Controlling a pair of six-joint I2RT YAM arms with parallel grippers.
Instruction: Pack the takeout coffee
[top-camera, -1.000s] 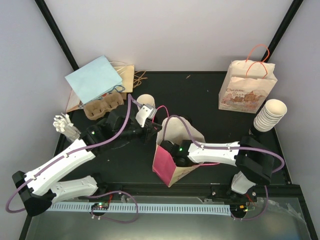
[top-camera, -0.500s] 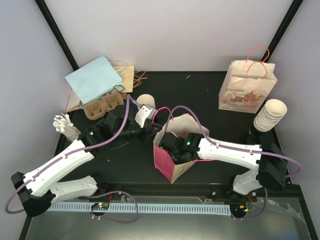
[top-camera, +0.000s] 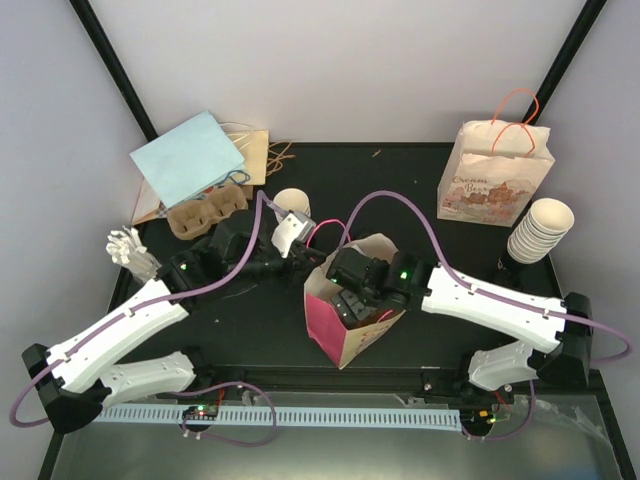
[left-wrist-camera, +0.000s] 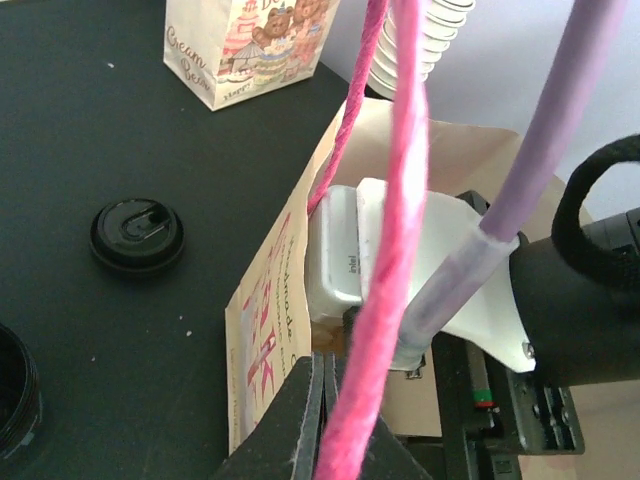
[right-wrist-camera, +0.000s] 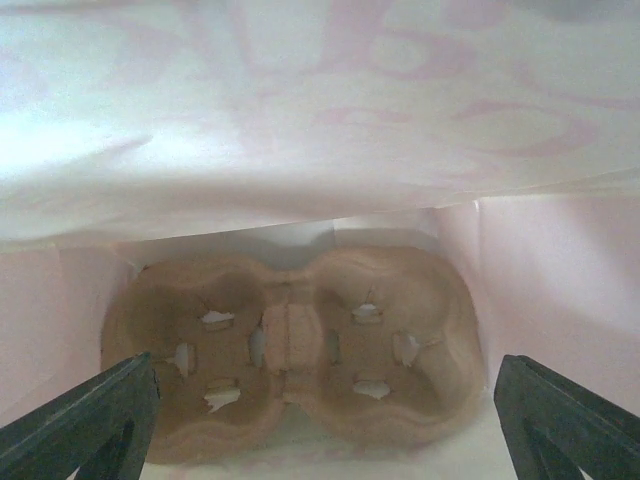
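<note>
**Right wrist view: cup carrier (right-wrist-camera: 290, 350) lies flat on the floor of the pink bag (right-wrist-camera: 300, 120)**

The right fingers (right-wrist-camera: 85, 420) are spread wide and hold nothing. Their dark tips hang at either side above the brown two-hole carrier, which has no cups in it.

From the top camera, the pink bag (top-camera: 335, 325) stands upright near the middle of the near edge of the desk (top-camera: 420, 200), with the right arm reaching down into its open mouth. The left fingers (left-wrist-camera: 295, 420) are pinched together on the bag's pink cord handle (left-wrist-camera: 385, 250) at the bag's left rim.

A single paper cup (top-camera: 292, 203) stands just beyond the left arm, outside the bag. A black lid (left-wrist-camera: 136, 235) lies on the desk beyond the bag. A second carrier (top-camera: 207, 212) and a blue bag (top-camera: 188, 158) are at the far left corner. A bear-printed bag (top-camera: 495, 180) stands at the far right corner, with a stack of cups (top-camera: 540, 230) beside it at the right edge.
</note>
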